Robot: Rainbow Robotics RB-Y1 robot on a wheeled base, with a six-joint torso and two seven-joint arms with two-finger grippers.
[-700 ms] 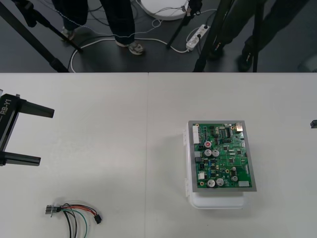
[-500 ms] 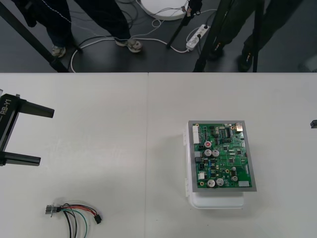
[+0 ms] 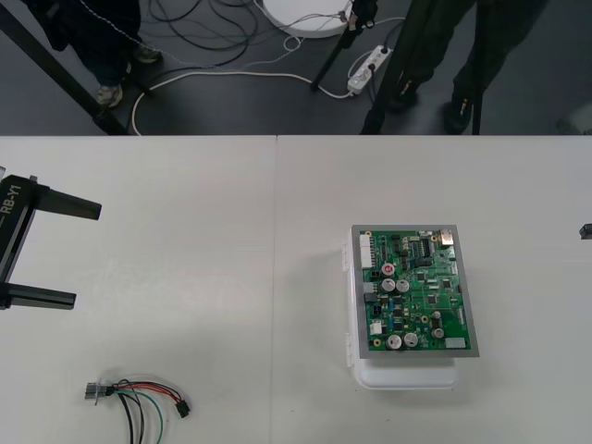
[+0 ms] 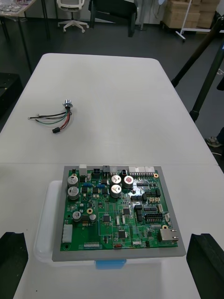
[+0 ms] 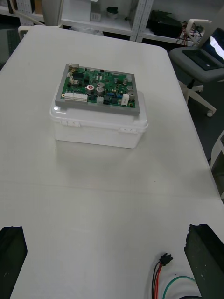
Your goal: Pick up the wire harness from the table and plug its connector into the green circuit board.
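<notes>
The wire harness (image 3: 139,400) lies loose on the table near the front left, with its metal socket (image 3: 92,392) on the left and its black plug (image 3: 183,407) on the right. The green circuit board (image 3: 416,291) rests on its white base (image 3: 407,376) right of centre. My left gripper (image 3: 87,254) waits open at the left edge, behind the harness and well apart from it. My right gripper (image 3: 585,231) sits at the right edge. In the right wrist view its fingers (image 4: 13,261) stand far apart before the board (image 4: 119,210), with the harness (image 4: 56,119) beyond it. In the left wrist view the plug (image 5: 164,258) lies near one finger (image 5: 205,261).
A seam (image 3: 277,277) runs front to back down the table between harness and board. Bare tabletop (image 3: 231,240) separates the two. Tripod legs and cables stand on the dark floor (image 3: 305,65) past the far edge.
</notes>
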